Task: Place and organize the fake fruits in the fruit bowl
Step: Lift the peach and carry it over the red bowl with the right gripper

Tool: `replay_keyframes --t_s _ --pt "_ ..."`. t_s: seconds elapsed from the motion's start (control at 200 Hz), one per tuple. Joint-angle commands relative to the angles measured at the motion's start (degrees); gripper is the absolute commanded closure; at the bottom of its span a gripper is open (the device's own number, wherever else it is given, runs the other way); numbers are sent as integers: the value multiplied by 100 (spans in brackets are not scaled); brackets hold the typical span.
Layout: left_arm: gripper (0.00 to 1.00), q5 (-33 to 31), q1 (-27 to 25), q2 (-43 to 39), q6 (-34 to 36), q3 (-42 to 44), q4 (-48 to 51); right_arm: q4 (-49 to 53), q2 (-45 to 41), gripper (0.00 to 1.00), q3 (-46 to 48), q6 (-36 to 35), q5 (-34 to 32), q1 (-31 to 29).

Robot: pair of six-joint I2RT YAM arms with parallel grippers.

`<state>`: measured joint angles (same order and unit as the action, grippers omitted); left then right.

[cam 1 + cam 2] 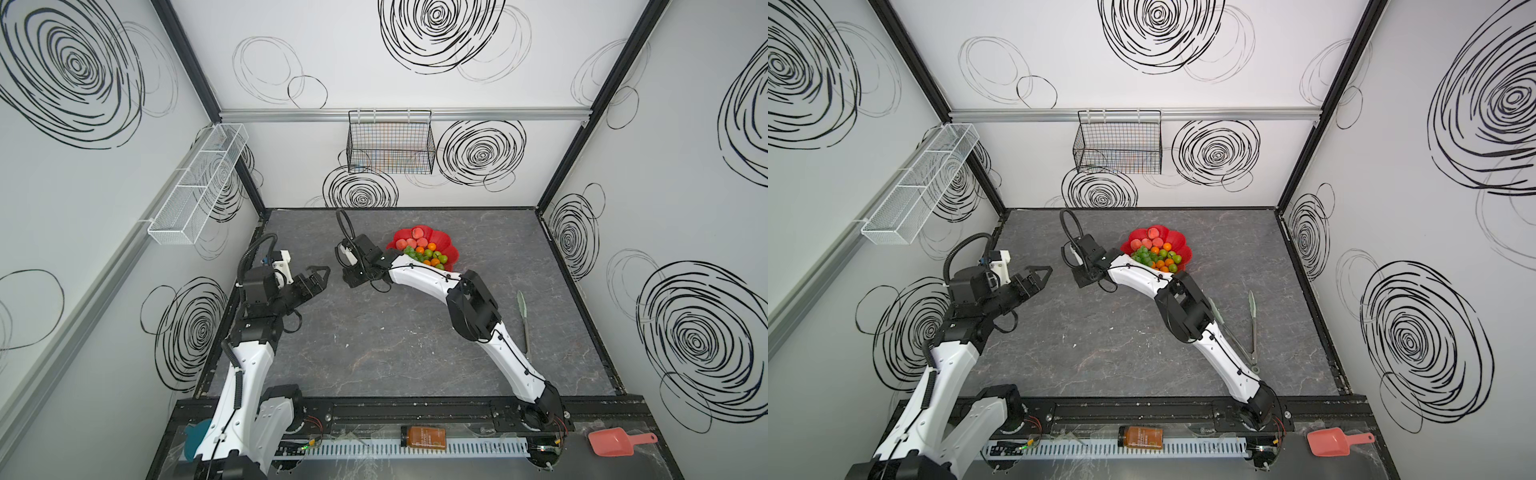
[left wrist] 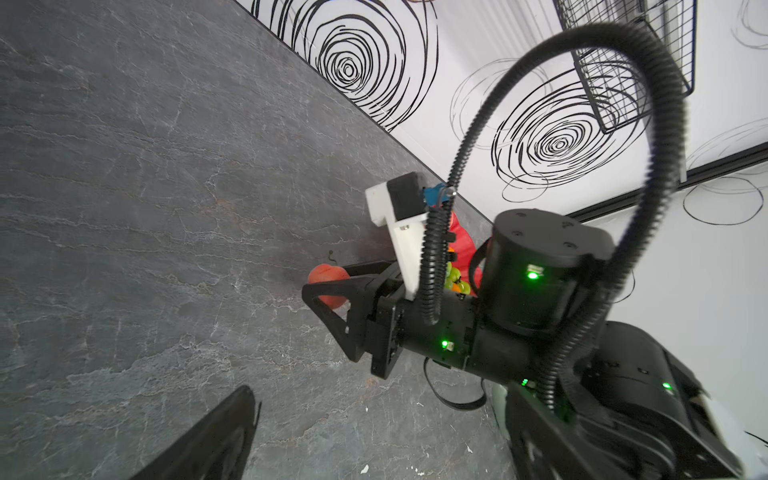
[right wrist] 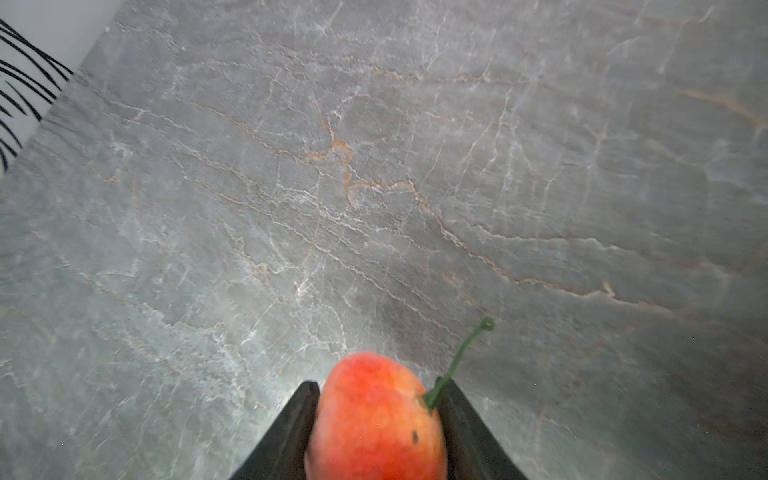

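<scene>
I am pinching a red-orange peach (image 3: 374, 419) with a green stem in my right pincer (image 3: 376, 386), near the red bowl (image 1: 444, 240), where peaches (image 1: 412, 242), grapes (image 1: 409, 252), oranges (image 1: 432, 247) and green apples (image 1: 443, 259) are lying.

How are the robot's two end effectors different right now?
The left end effector has its jaws wide open and holds nothing; the right end effector is closed on a red fruit with a green stem. The right end effector is nearer the red bowl than the left end effector. Both are black, over the grey table.

Blurred red fruit (image 3: 376, 419) — edge-cropped, fruit bowl (image 1: 449, 241) part-hidden behind arm (image 1: 419, 272)
</scene>
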<state>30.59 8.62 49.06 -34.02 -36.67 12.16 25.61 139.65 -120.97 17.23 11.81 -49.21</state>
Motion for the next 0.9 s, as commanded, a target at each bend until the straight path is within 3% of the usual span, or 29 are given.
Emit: replay_keyframes --t_s 0.0,0.185,0.405,0.665,0.896 --pt "4 -53 -189 -89 40 72 -48 274 -636 52 209 148 -43 -4" --pt "4 -368 -916 -67 -23 59 -200 -476 -1909 52 2080 198 -30 30" --pt "4 -809 -1988 131 -179 63 -612 -754 -3105 53 3533 398 -134 190" --pt "4 -1128 -3052 637 -188 -65 -1107 -977 -4263 53 4685 649 -136 641" --pt "4 -1169 -3440 1248 -32 -393 -1436 -1041 -4798 52 5223 687 -15 1288"
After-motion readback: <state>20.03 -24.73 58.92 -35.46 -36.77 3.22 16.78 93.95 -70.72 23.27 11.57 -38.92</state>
